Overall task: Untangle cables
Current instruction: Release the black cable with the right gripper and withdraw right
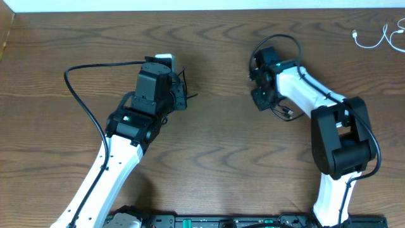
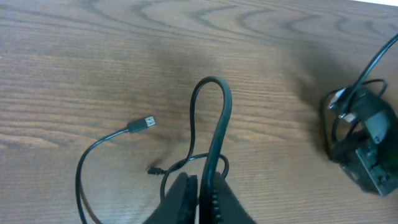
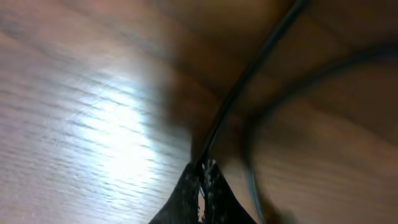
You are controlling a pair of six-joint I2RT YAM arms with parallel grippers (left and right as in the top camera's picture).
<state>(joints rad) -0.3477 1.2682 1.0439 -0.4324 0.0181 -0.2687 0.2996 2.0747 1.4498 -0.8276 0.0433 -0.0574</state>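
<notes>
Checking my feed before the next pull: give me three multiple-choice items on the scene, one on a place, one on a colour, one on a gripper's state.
1. Where does the white cable lie in the overhead view?
A. at the top right corner of the table
B. at the middle of the near edge
C. at the top left corner

2. What colour is the cable in the left gripper?
A. white
B. red
C. black

3. How is the right gripper?
A. wide open
B. shut on the black cable
C. shut on nothing

Answers:
1 A, it lies alone at the top right, apart from both arms.
2 C, the left wrist view shows a black loop rising from the shut fingers.
3 B, the right wrist view shows the fingertips closed with the cable running in between them.
</notes>
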